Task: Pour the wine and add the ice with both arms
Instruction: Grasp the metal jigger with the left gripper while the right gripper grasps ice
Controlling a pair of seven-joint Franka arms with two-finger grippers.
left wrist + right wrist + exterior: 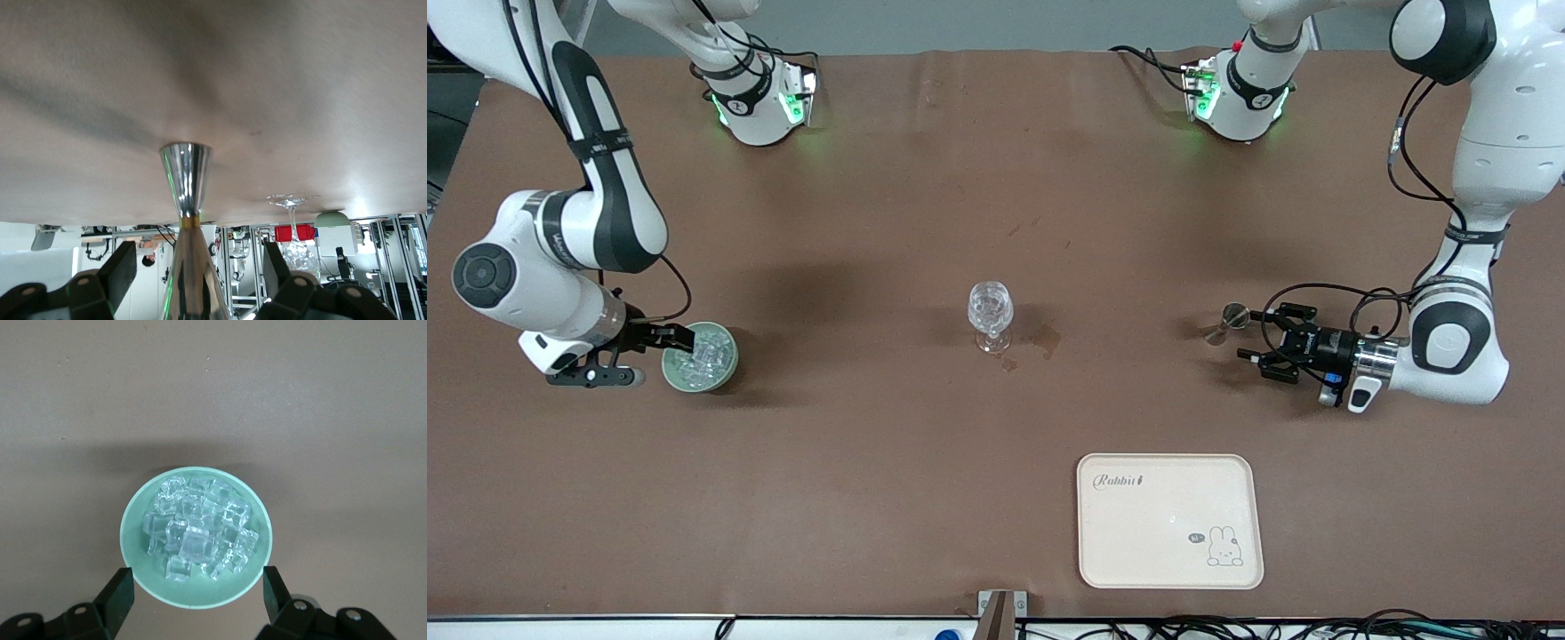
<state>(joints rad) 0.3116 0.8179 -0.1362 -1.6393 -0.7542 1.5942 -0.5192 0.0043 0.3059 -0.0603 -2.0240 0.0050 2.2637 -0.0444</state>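
Observation:
A pale green bowl [726, 377] holding several clear ice chunks [701, 354] sits toward the right arm's end of the table. My right gripper [660, 357] is open above and just short of the bowl; in the right wrist view the bowl [200, 603] and ice [200, 527] lie ahead of the fingers [120, 593]. A clear stemmed glass [990, 311] stands mid-table with clear contents. A silver hourglass jigger [1234, 315] stands toward the left arm's end. My left gripper [1249, 336] is open just short of the jigger [187, 200], not touching it.
A cream tray [1169, 569] with a rabbit drawing lies nearer the front camera than the jigger. Dark wet stains [1045, 338] mark the brown table beside the glass. The glass [293, 227] and bowl [331, 219] also show far off in the left wrist view.

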